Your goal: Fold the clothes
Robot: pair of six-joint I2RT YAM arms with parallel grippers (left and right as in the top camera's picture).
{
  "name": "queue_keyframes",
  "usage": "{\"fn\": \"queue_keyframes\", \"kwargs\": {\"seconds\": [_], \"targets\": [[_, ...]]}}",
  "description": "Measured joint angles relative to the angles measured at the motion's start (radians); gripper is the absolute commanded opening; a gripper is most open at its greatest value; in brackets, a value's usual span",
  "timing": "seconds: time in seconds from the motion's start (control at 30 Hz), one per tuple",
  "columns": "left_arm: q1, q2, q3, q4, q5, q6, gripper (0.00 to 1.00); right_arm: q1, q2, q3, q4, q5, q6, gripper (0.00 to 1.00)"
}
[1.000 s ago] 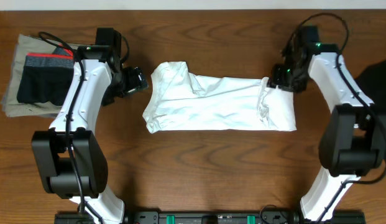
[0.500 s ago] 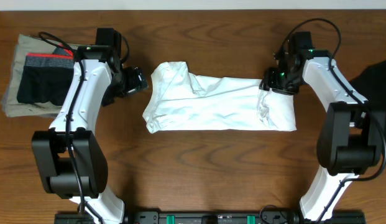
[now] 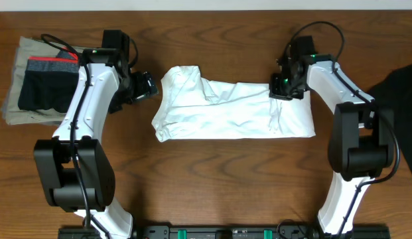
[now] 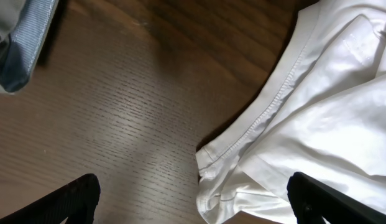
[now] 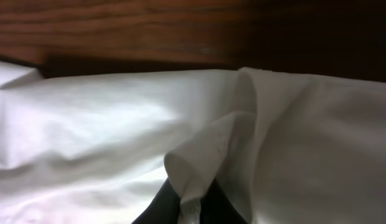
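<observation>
A white T-shirt (image 3: 225,109) lies folded into a long band across the middle of the table. My right gripper (image 3: 277,93) is at its upper right part, shut on a pinched fold of the white cloth (image 5: 199,165). The fold is drawn slightly leftward. My left gripper (image 3: 151,86) hovers open just left of the shirt's upper left corner; its black fingertips (image 4: 74,199) straddle bare wood and the shirt's hem (image 4: 267,115), touching nothing. A black garment (image 3: 398,93) lies at the right edge.
A stack of khaki-grey folded pieces (image 3: 16,109) with black shorts (image 3: 46,86) that have a red-and-grey waistband sits at the far left. Bare wood runs along the front, between the arm bases.
My right gripper has moved left along the shirt's top edge and shut on the cloth, dragging a small fold slightly inward. The left arm has not moved.
</observation>
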Motion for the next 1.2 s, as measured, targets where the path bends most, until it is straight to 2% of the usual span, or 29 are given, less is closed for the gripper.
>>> {"fn": "queue_keyframes", "kwargs": {"seconds": [0.03, 0.07, 0.1, 0.33, 0.53, 0.6, 0.73, 0.87, 1.03, 1.1, 1.2], "targets": [[0.0, 0.0, 0.0, 0.0, 0.0, 0.0, 0.98, 0.008, 0.0, 0.012, -0.004, -0.006, 0.001, 0.36], [0.0, 0.0, 0.0, 0.0, 0.0, 0.0, 0.98, 0.015, 0.0, 0.022, -0.005, -0.016, -0.001, 0.48], [0.0, 0.0, 0.0, 0.0, 0.0, 0.0, 0.98, 0.023, 0.0, 0.031, -0.005, -0.023, -0.004, 0.52], [0.0, 0.0, 0.0, 0.0, 0.0, 0.0, 0.98, 0.062, 0.0, 0.042, -0.05, -0.069, -0.012, 0.56], [0.0, 0.0, 0.0, -0.003, 0.0, 0.0, 0.98, 0.055, -0.026, 0.077, -0.185, -0.079, -0.015, 0.61], [0.0, 0.0, 0.0, -0.003, 0.0, 0.0, 0.98, 0.044, -0.063, 0.09, -0.233, -0.051, -0.015, 0.59], [0.0, 0.0, 0.0, -0.004, 0.0, 0.0, 0.98, 0.008, -0.164, 0.109, -0.286, 0.026, -0.026, 0.44], [0.0, 0.0, 0.0, -0.003, 0.0, 0.0, 0.98, -0.021, -0.201, 0.118, -0.278, 0.067, -0.031, 0.45], [0.0, 0.0, 0.0, -0.003, 0.0, 0.0, 0.98, -0.019, -0.158, 0.087, -0.204, 0.08, -0.029, 0.46], [0.0, 0.0, 0.0, -0.003, 0.0, 0.0, 0.98, -0.015, -0.132, 0.073, -0.179, 0.084, -0.026, 0.45], [0.0, 0.0, 0.0, -0.004, 0.0, 0.0, 0.98, -0.003, -0.07, 0.063, -0.157, 0.085, -0.011, 0.37]]}}
